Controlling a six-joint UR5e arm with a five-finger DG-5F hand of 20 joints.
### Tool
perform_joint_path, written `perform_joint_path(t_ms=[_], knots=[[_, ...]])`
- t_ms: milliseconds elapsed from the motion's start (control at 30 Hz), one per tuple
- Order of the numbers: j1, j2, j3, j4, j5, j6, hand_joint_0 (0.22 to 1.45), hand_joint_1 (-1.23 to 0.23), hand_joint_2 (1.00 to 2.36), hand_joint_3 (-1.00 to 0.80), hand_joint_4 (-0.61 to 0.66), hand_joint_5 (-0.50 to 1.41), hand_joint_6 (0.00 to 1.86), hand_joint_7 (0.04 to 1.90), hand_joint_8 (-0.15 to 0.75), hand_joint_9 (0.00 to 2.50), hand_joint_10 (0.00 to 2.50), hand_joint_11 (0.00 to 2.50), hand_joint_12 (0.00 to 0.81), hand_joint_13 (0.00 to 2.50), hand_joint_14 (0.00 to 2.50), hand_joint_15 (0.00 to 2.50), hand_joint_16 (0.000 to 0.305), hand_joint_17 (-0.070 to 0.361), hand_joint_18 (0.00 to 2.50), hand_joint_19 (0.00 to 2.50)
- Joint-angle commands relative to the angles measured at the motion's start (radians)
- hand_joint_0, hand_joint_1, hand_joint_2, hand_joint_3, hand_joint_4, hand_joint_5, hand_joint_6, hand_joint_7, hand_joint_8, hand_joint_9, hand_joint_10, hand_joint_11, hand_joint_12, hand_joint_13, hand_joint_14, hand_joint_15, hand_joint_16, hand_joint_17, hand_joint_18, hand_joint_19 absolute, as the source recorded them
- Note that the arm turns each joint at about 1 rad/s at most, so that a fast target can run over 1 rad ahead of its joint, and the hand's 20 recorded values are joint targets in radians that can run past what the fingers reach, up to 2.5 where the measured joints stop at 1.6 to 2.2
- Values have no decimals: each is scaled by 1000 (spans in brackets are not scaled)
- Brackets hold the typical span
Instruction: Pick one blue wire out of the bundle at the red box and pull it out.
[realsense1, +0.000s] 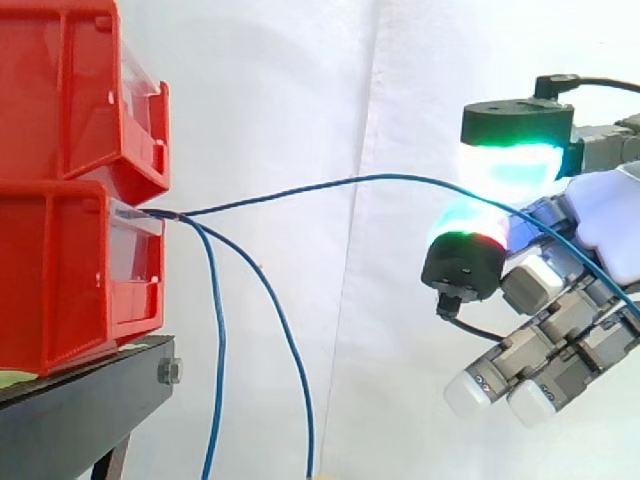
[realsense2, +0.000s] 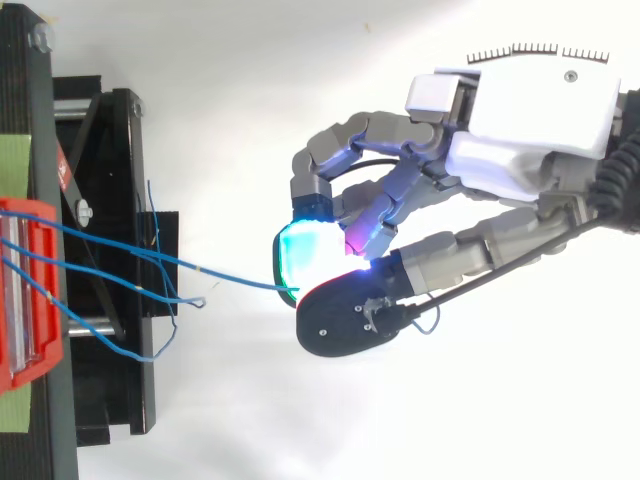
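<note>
Several thin blue wires leave the front of the lower red bin (realsense1: 60, 280) as a bundle (realsense1: 172, 214). One blue wire (realsense1: 350, 183) runs out to the right in a shallow arc, clear of the others. My hand (realsense1: 605, 225) is right of the bins, thumb and a finger curled together, pinching that wire between green and red glowing pads (realsense1: 505, 170). From above, the same wire (realsense2: 220, 273) stretches from the bin (realsense2: 25, 300) to the pinch at my hand (realsense2: 540, 110). The remaining fingers (realsense1: 545, 370) point down and left, holding nothing.
Two other blue wires (realsense1: 218, 340) hang from the bundle down past the black stand (realsense1: 80, 400). A second red bin (realsense1: 70, 90) is stacked on the lower one. A white curtain (realsense1: 300, 80) hangs behind.
</note>
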Motion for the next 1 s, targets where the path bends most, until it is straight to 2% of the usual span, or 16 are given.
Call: perform_joint_path(t_ms=[0,267,967], knots=[[0,0,0,-3,-2,4,570,-741,1045,112,100,-119,810,1153,303,1062,23,695,453,473,8,193,76,171,460,334],[0,0,0,2,-2,-13,570,-741,1045,113,100,-119,811,1144,304,1061,23,694,453,471,7,183,76,171,459,331],[0,0,0,2,-2,-13,563,-738,1068,106,106,-118,810,1144,305,1065,20,691,454,478,7,183,77,173,460,323]])
